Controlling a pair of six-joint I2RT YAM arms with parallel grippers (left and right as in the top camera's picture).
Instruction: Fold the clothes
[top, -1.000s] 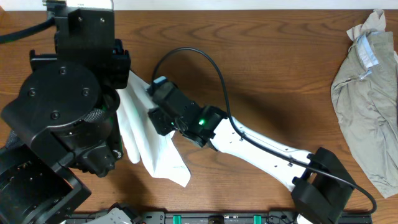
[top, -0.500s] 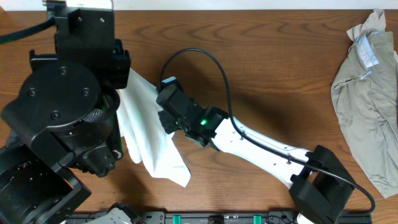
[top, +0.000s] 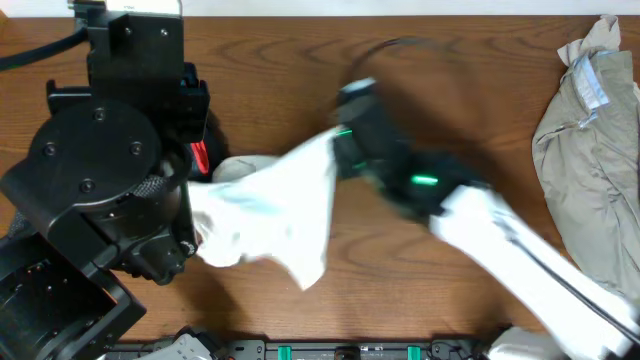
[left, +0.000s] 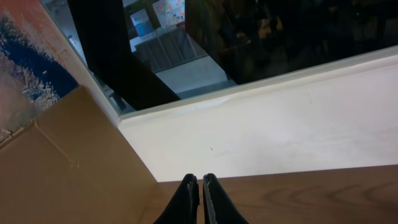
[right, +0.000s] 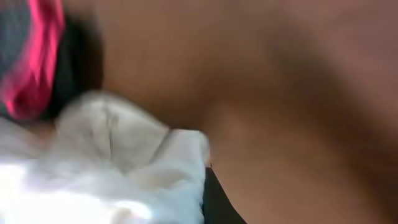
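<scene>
Since the earlier frame the right pincer (top: 338, 150) has swung up and to the right, drawing one edge of the white T-shirt (top: 270, 205) with it. The shirt now stretches across the worktop (top: 450, 90) from beside the left arm (top: 95, 170). The right pincer is closed on that edge. A red band of the black garment (top: 200, 157) shows beside the shirt. The khaki garment (top: 585, 160) lies well apart, at the right edge. The left pincer (left: 200, 182) is closed on nothing.

Right gripper (top: 336, 141) clamped white T-shirt (top: 270, 205), dragged it rightward
</scene>
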